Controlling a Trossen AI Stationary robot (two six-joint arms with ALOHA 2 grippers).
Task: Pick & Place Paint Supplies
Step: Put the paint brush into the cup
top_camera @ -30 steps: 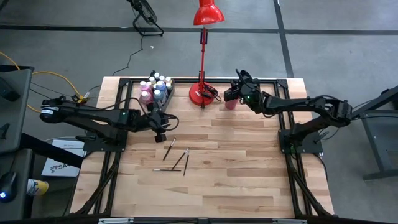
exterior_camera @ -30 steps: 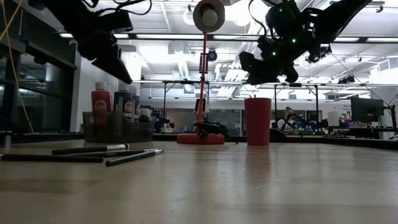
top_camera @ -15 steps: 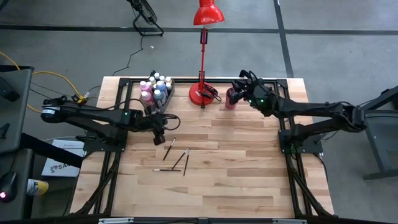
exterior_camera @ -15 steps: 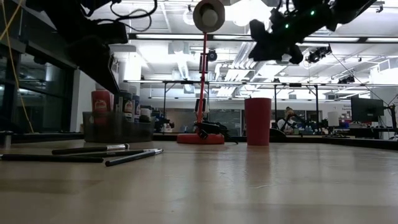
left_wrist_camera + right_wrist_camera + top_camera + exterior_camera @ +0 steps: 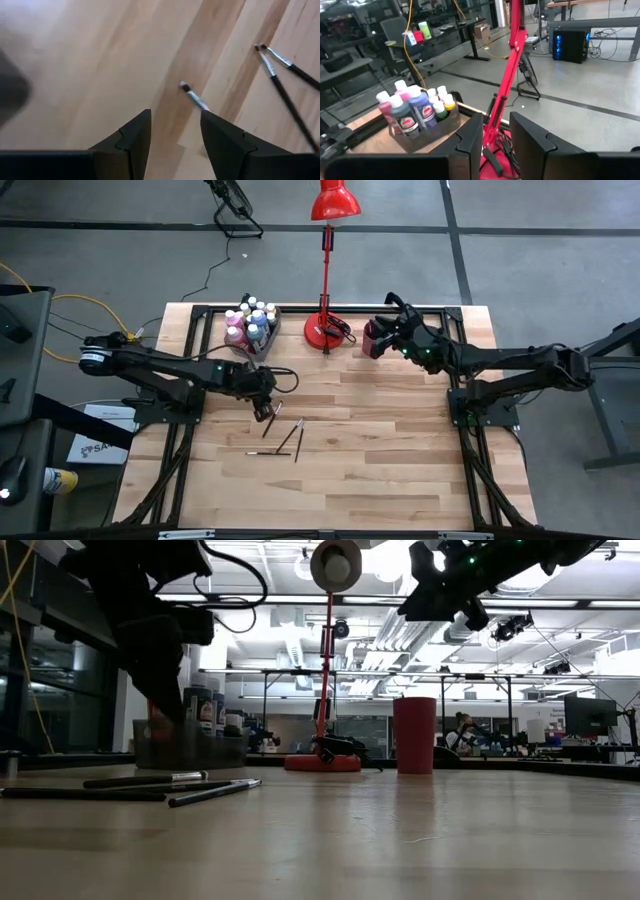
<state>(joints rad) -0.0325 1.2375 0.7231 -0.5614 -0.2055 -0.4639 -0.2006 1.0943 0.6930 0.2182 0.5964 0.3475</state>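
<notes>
Several thin dark paintbrushes lie flat on the wooden table left of its middle, and show in the low view too. My left gripper hangs open just above the farthest brush; the brush's bristle tip shows ahead of the gap between the fingers. White-capped paint bottles stand in a grey bin at the far left. My right gripper is open and holds nothing, raised over the dark red cup.
A red desk lamp stands at the far edge between the bin and the cup; its pole rises close in front of my right gripper. Bare wood stretches across the table's near half and right side.
My left gripper has come down and toward the near edge, rolling as it went, and now hangs over the farthest brush. My right gripper has risen higher above the red cup. The brushes, bin and cup have stayed put.
</notes>
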